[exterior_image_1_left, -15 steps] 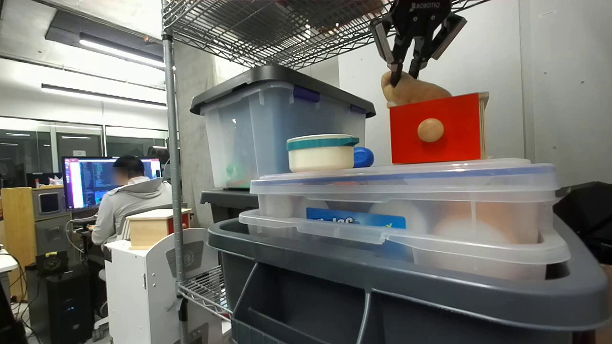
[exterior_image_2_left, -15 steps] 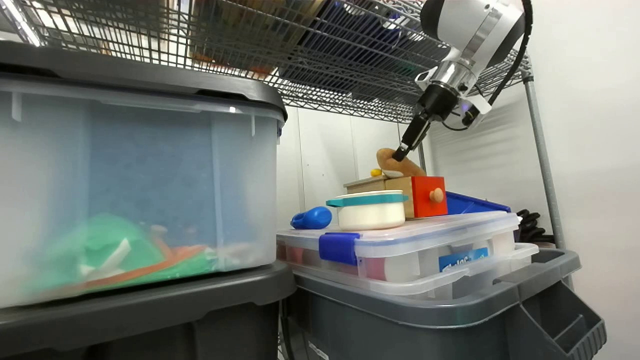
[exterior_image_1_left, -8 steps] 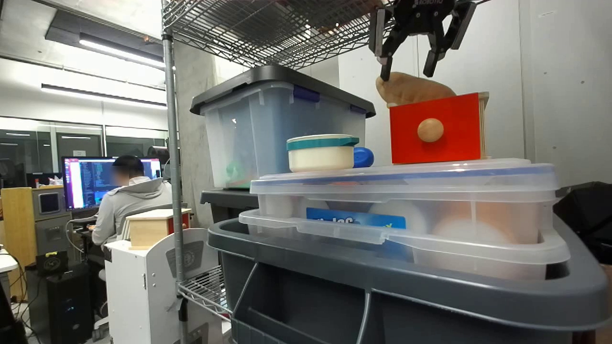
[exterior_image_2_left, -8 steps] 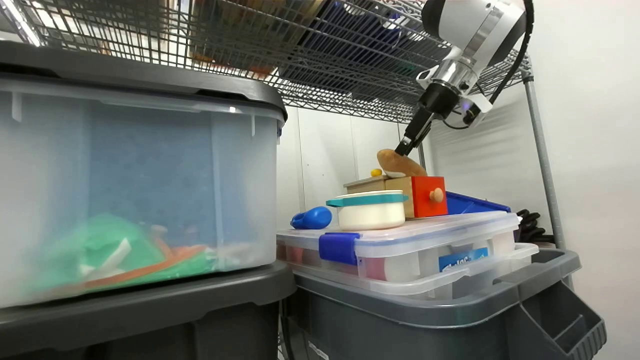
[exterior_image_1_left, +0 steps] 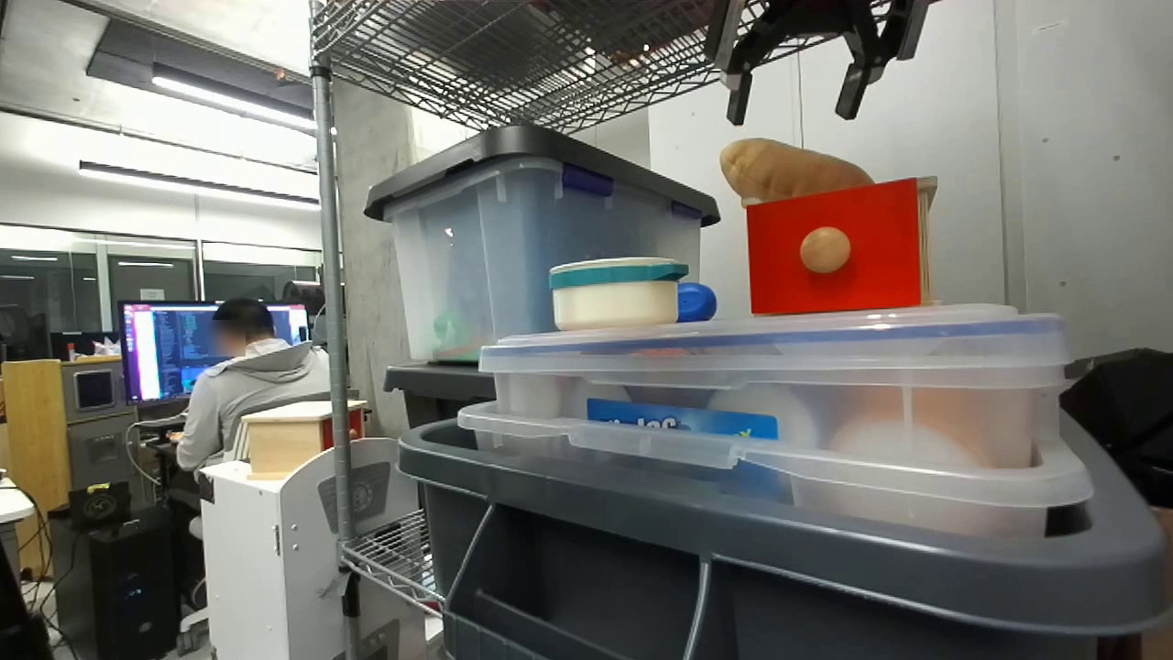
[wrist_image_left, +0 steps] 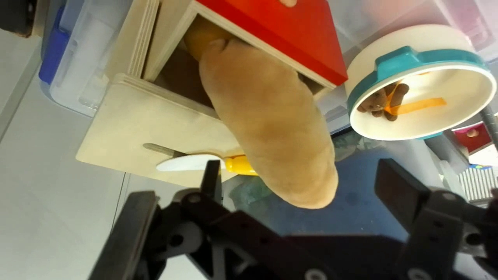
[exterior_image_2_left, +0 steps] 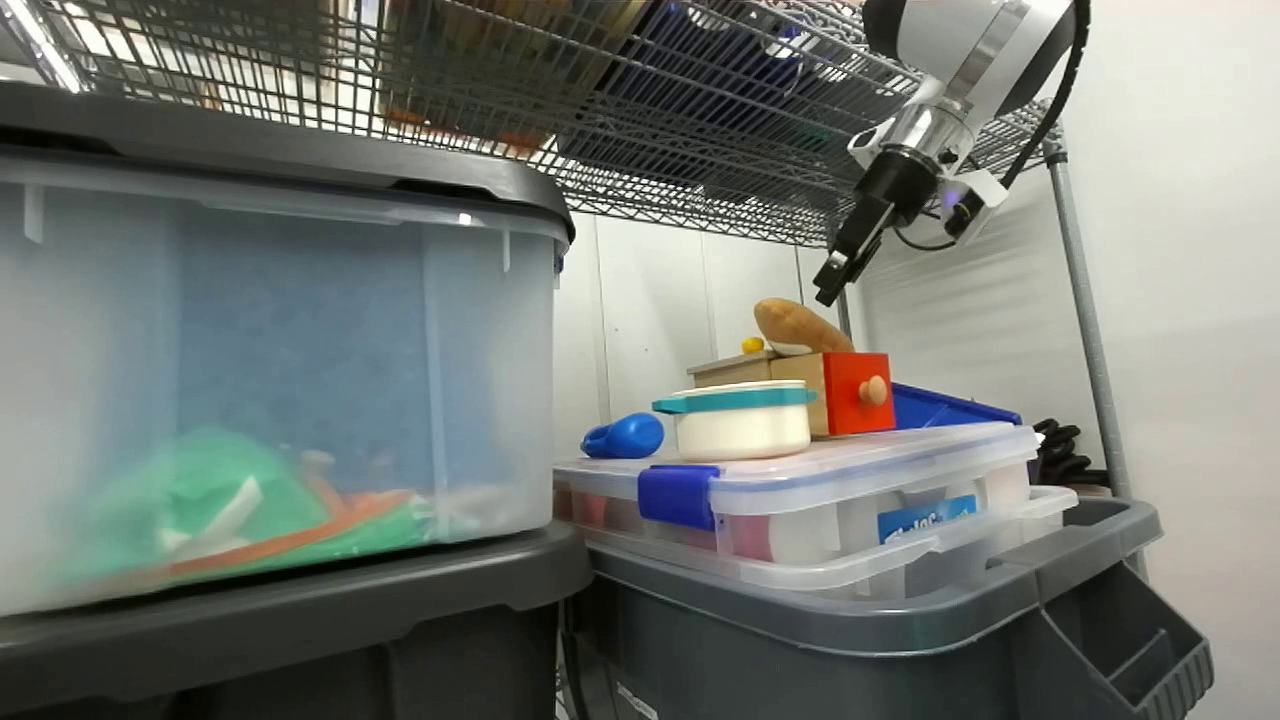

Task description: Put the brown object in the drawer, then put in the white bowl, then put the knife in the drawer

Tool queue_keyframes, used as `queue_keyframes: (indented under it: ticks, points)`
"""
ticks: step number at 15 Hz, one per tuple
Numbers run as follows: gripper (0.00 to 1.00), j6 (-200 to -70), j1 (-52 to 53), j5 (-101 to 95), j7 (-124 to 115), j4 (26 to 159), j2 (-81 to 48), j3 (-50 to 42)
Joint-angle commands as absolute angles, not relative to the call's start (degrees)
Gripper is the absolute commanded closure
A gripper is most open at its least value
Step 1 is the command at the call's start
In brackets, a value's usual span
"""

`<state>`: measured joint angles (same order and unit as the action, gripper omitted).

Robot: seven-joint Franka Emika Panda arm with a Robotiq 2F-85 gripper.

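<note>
the brown object [wrist_image_left: 268, 124], a tan, bun-like lump, lies aslant in the open drawer [exterior_image_1_left: 779, 284]: in the wrist view one end sits down between the wooden walls, while the other rises past the rim. in both exterior views its upper part shows above the drawer's red front, which bears a pale round knob [exterior_image_1_left: 826, 249]. the gripper [exterior_image_1_left: 793, 115] hangs over the brown object, apart from it, its fingers [wrist_image_left: 400, 190] spread wide. on the flat top of the wooden box [wrist_image_left: 128, 128] adjoining the drawer lies the knife [wrist_image_left: 190, 162], white of blade and yellow of handle; the brown object overlaps the handle in the wrist view. beside the drawer the white bowl [exterior_image_2_left: 742, 432] stands upright, with a teal band below its rim; within it are a small dark-brown toy [wrist_image_left: 375, 102] and an orange strip [wrist_image_left: 420, 105]. a blue object [exterior_image_2_left: 630, 437] lies near the bowl. both rest on the lid of a clear tub [exterior_image_1_left: 825, 367], set on a dark grey bin [exterior_image_2_left: 800, 680]. a larger tub [exterior_image_2_left: 300, 290] with a dark lid occupies the left of an exterior view; a wire shelf [exterior_image_1_left: 550, 64] spans above. in the background a person [exterior_image_1_left: 257, 394] sits before a monitor [exterior_image_1_left: 165, 339].
</note>
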<state>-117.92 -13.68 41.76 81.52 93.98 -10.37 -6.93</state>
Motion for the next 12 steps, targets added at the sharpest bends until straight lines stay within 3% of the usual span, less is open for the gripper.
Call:
queue_keyframes:
  ticks: [1, 12]
  points:
    - [0.0, -114.33, -14.3, 39.65, 79.98, 95.67, -6.92, -7.96]
    - [0.0, -115.22, -13.08, 38.73, 79.54, 96.71, -8.4, -8.02]
